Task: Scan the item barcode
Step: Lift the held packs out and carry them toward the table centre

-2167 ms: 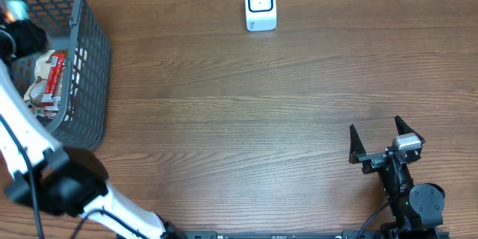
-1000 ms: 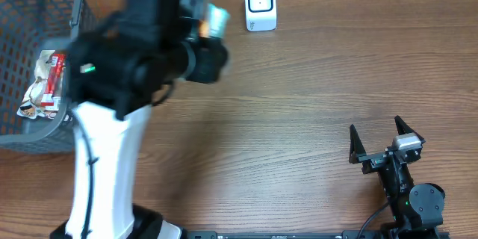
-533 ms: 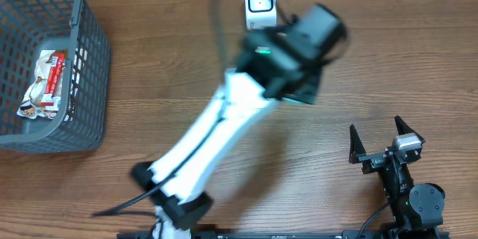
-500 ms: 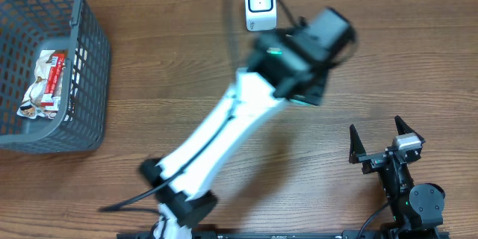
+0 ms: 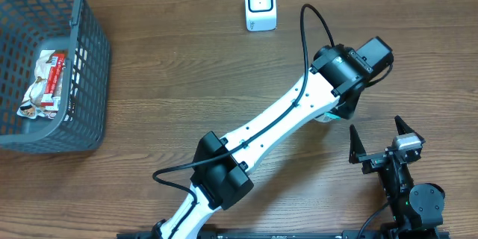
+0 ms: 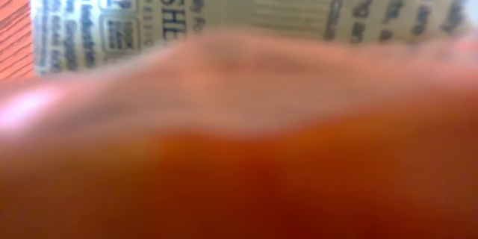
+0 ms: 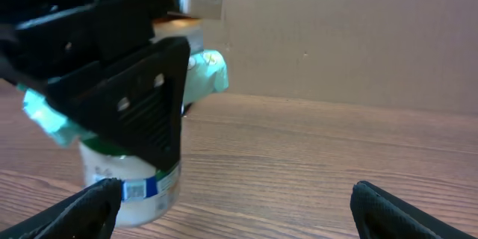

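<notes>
The item [image 7: 138, 188] is a white tub with a green and blue label and a crumpled teal top. A small barcode on it faces the right wrist camera. My left gripper [image 7: 134, 119] is shut on the tub from above and holds it well above the table. From overhead the left gripper [image 5: 340, 104] hides all but a sliver of the item [image 5: 327, 117]. The left wrist view is mostly filled by a blurred orange surface, with a printed label along the top. My right gripper [image 5: 381, 143] stands open just right of the tub, nothing between its fingers. The white scanner [image 5: 261, 5] stands at the back.
A grey basket [image 5: 89, 60] at the far left holds a red and white snack packet [image 5: 46, 82]. The left arm [image 5: 269, 138] stretches diagonally across the table from the front edge. A brown wall [image 7: 351, 37] backs the table.
The left arm has swung from the basket across the table to the right with the item, and now holds it in the air in front of the right gripper. The right arm has not moved.
</notes>
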